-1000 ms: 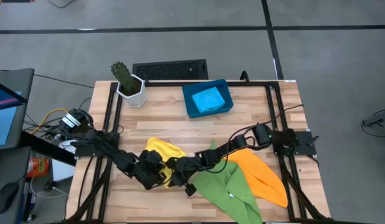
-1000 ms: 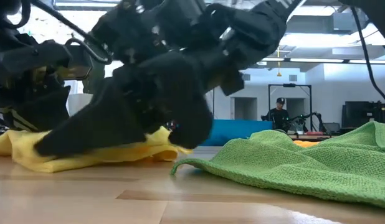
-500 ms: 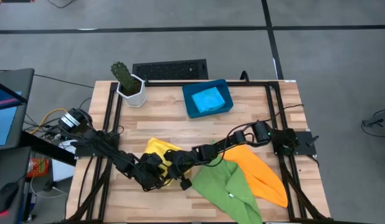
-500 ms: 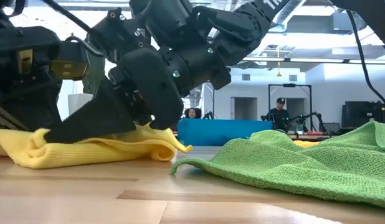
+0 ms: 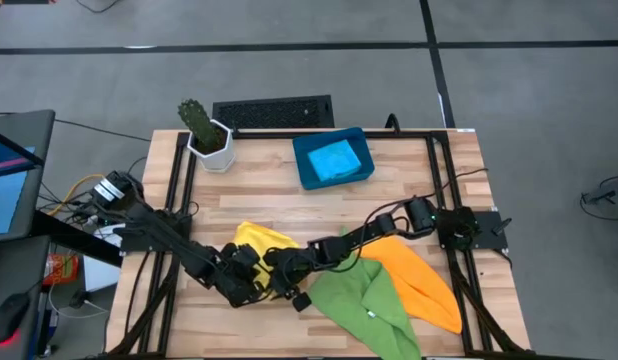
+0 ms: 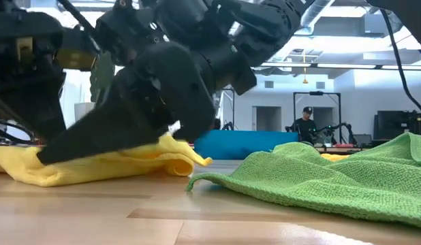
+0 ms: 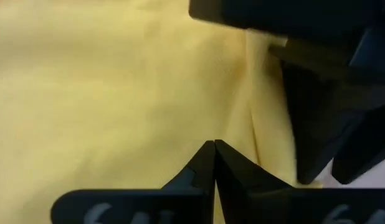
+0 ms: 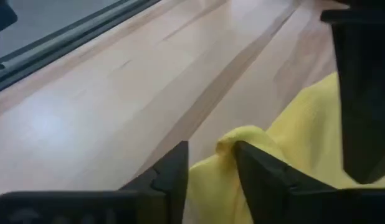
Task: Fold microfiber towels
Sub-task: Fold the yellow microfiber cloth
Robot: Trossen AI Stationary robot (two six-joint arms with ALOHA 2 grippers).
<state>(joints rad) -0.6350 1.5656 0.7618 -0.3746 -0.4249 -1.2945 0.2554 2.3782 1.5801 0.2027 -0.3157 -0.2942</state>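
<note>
Nearest the front edge of the wooden table (image 5: 429,175): green towel (image 5: 361,305), rumpled, spilling over the edge, touching orange towel (image 5: 421,280) on its right. Just left of them, yellow towel (image 5: 261,243), bunched, under both grippers. Left gripper (image 5: 257,283) pressed down on the yellow cloth, fingers (image 7: 212,163) shut tip to tip, nothing visibly pinched. Right gripper (image 5: 286,275) close beside it at the yellow towel's near corner, fingers (image 8: 174,169) parted, a fold of yellow cloth lying in the gap. Farther back: teal-blue tray (image 5: 307,170) holding light blue towel (image 5: 335,159), folded. At the far left corner: potted cactus (image 5: 204,131).
</note>
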